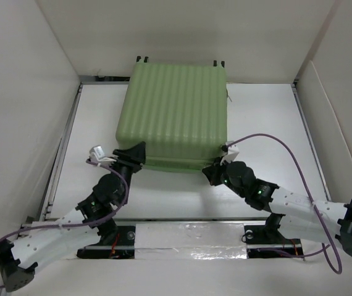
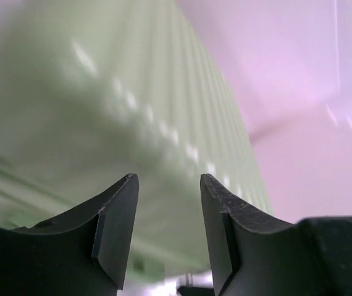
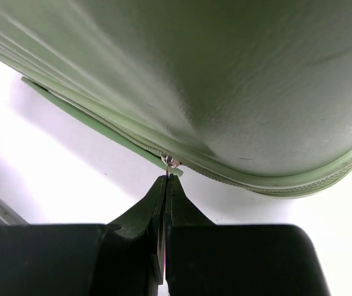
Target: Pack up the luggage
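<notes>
The luggage point(image 1: 176, 117) is a light-green ribbed suitcase lying flat with its shell halves together, black wheels at its far edge. My left gripper point(image 1: 141, 148) is at its near-left corner. In the left wrist view that gripper point(image 2: 167, 180) is open, with only the blurred green shell point(image 2: 102, 111) beyond the gap. My right gripper point(image 1: 212, 171) is at the near edge, right of centre. The right wrist view shows it point(image 3: 167, 180) shut on the metal zipper pull point(image 3: 171, 163), just under the shell point(image 3: 225, 80), where the zipper track runs.
White walls point(image 1: 21, 92) box in the white table point(image 1: 268, 123) on the left, back and right. A metal rail point(image 1: 188, 223) crosses the near edge between the arm bases. Purple cables point(image 1: 287, 148) loop from both arms.
</notes>
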`<state>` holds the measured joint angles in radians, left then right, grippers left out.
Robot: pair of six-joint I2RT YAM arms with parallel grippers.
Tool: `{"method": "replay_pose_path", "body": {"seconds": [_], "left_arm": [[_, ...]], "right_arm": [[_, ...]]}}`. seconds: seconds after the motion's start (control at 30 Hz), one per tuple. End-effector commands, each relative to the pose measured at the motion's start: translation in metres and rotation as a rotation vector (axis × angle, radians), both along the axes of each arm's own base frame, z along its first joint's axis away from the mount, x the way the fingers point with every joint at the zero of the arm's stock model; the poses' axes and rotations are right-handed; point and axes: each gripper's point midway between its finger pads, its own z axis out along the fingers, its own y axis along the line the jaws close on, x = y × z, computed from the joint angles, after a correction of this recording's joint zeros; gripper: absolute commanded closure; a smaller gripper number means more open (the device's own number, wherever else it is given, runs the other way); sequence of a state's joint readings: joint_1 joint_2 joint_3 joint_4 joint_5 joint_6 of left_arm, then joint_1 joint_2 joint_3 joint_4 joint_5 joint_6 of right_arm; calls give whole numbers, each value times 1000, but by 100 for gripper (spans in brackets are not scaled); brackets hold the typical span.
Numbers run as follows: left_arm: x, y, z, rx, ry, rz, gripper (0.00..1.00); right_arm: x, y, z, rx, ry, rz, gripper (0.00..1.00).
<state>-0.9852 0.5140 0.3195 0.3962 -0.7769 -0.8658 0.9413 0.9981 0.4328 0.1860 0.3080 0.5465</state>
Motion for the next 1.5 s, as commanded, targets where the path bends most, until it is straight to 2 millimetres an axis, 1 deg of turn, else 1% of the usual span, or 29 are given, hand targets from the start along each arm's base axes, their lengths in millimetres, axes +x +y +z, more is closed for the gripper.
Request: {"method": "replay_pose_path", "body": {"seconds": [0.0,0.13,0.17,0.2,0.23,0.27,0.3,0.33,0.4,0.47,0.5,0.53,0.57,0.6,0.63,0.73,0.8,0.83,0.97,1.03,1.1,1.13,1.17,1.23,1.27,1.3,1.4,1.43,1.47], "left_arm": [[11,68,29,63,12,298,59],[13,128,62,-8,-30,544,58],[15,133,66,-2,-27,569,57],[16,137,81,-34,-34,584,56],[25,142,75,25,4,625,55],[31,142,79,39,11,622,53],[36,144,94,51,3,631,51],[52,143,87,107,40,641,51],[84,159,88,131,91,644,52],[113,187,72,110,149,607,53],[116,195,72,95,151,576,53],[129,202,53,84,179,545,53],[136,189,39,34,210,428,54],[140,195,23,24,237,414,54],[144,192,4,28,280,390,54],[146,172,-32,40,320,323,53],[145,159,-52,45,352,273,53],[147,145,-58,52,358,233,53],[144,101,-62,61,338,111,52],[140,89,-60,57,317,83,52],[135,68,-59,62,309,28,52],[133,58,-61,62,303,2,52],[128,35,-62,71,293,-60,52],[123,16,-65,77,290,-93,52],[120,4,-66,71,291,-119,52],[109,-21,-69,73,292,-183,52],[92,-50,-76,36,294,-233,52],[80,-67,-79,27,290,-282,52],[76,-73,-80,15,290,-288,52]], "right_arm": [[3,5,24,53,-57,32,100],[2,5,18,40,-54,53,100],[1,5,18,40,-54,61,100],[-1,6,15,36,-50,72,100],[-2,6,16,38,-54,77,100],[-2,7,15,38,-55,84,100],[-3,7,16,41,-60,93,100],[-4,7,15,39,-59,98,100],[-8,6,15,34,-58,110,100],[-9,4,17,43,-68,109,100],[-9,3,18,46,-72,110,100],[-10,2,19,48,-76,110,100],[-10,1,17,42,-83,111,100],[-11,0,19,46,-89,112,100],[-9,-2,19,46,-91,103,100],[-9,-1,20,46,-93,113,100],[-11,3,22,51,-93,138,100],[-12,6,21,50,-88,147,100],[-10,16,16,55,-61,165,100],[-11,24,17,60,-59,174,100],[-9,30,15,54,-51,169,100],[-11,34,17,55,-51,177,100],[-9,39,21,52,-61,174,100],[-2,41,23,31,-68,157,100],[0,47,33,29,-86,163,100],[4,47,32,12,-87,144,100],[-5,61,38,12,-91,172,100],[-3,62,34,-1,-89,146,100],[-8,67,33,10,-81,155,100]]}}
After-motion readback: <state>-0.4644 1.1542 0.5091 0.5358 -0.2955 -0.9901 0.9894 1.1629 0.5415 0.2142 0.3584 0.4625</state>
